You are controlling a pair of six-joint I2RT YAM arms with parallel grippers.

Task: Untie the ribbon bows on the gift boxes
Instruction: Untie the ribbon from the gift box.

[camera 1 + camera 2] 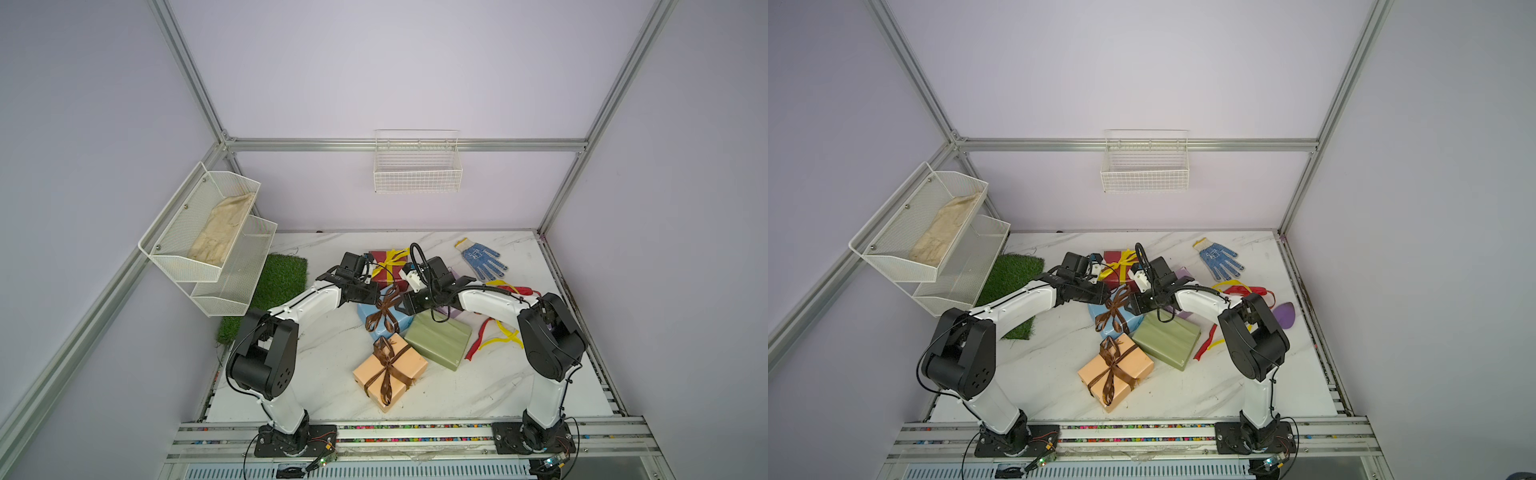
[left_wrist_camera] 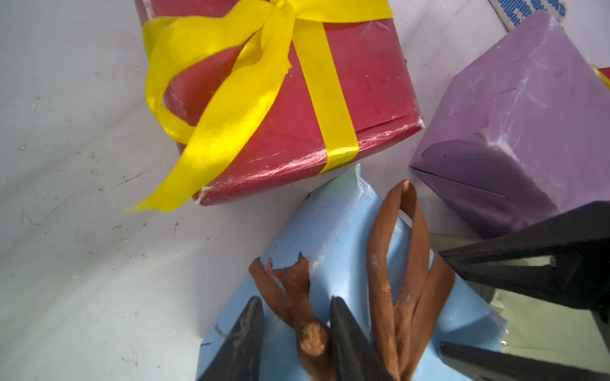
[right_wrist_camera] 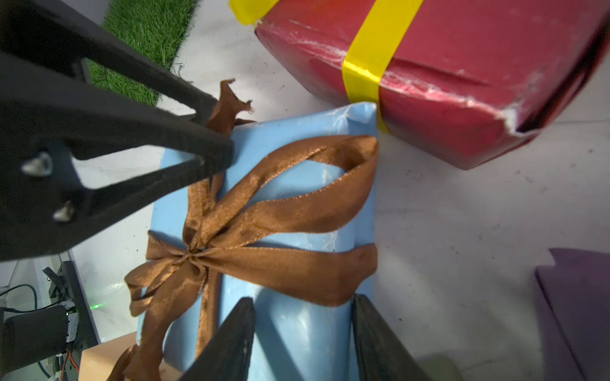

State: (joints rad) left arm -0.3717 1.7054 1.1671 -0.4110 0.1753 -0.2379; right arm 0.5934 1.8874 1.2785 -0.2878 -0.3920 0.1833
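Observation:
The light blue gift box [image 1: 382, 324] lies mid-table with a brown ribbon bow [image 1: 384, 309] tied on it. My left gripper [image 2: 295, 300] is open, its jaws drawn in around one frayed tail [image 2: 280, 277] of that bow, with a gap still showing on one side. My right gripper [image 3: 302, 306] is open and sits over the blue box [image 3: 297, 336] beside the ribbon band, holding nothing. The dark red box [image 1: 388, 270] has a tied yellow bow [image 2: 231, 66]. The peach box [image 1: 390, 370] has a tied brown bow [image 1: 388, 361]. The olive box [image 1: 440, 338] and lilac box [image 2: 511, 115] are bare.
Loose yellow ribbon [image 1: 500, 336] and red ribbon [image 1: 478, 336] lie on the marble at the right. A blue-dotted glove [image 1: 482, 257] lies at the back right. A grass mat [image 1: 278, 282] and a two-tier basket [image 1: 208, 232] are at the left, and a wire basket [image 1: 417, 166] hangs on the back wall.

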